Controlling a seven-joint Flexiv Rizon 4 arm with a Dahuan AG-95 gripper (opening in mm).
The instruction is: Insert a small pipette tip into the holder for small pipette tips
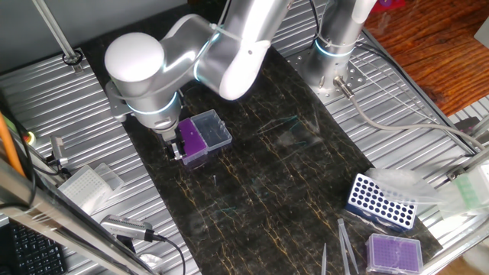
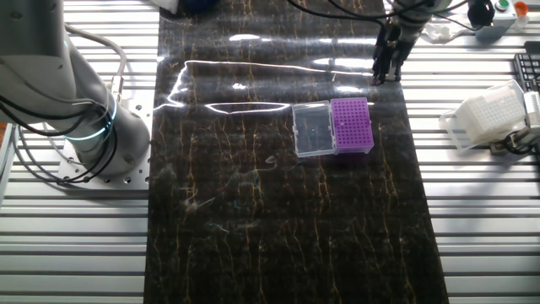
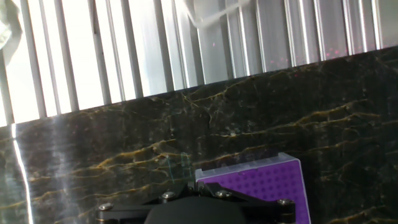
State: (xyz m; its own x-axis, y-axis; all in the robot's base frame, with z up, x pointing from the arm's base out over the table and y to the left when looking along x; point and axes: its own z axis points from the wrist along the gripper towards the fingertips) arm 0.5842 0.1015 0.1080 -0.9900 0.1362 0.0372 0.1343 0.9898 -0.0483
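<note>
From the hand view, my tool's black housing fills the bottom edge, and just beyond it sits the holder for small pipette tips point(image 3: 264, 186), its vivid purple grid facing up on the dark marbled worktop point(image 3: 124, 143), with ribbed metal rails farther off. In one fixed view the tool point(image 1: 176, 149) hangs at the holder's point(image 1: 192, 142) purple end, above and beside it, clear of it; the clear lid point(image 1: 212, 128) lies folded open on the far side. In the other fixed view the tool point(image 2: 387, 61) appears dark and narrow, fingers close together, but I cannot tell whether they are clamped on a tip; no tip is resolvable in any view. I judge a small tip would be featherlight, thin-walled, slick and easily bent, best pinched near its wider collar with its long axis vertical, point down, square to the grid. The holder looks light and likely to slide if nudged. Farther away lie a blue rack point(image 1: 380, 202) and a paler purple-topped box point(image 1: 394, 251).
</note>
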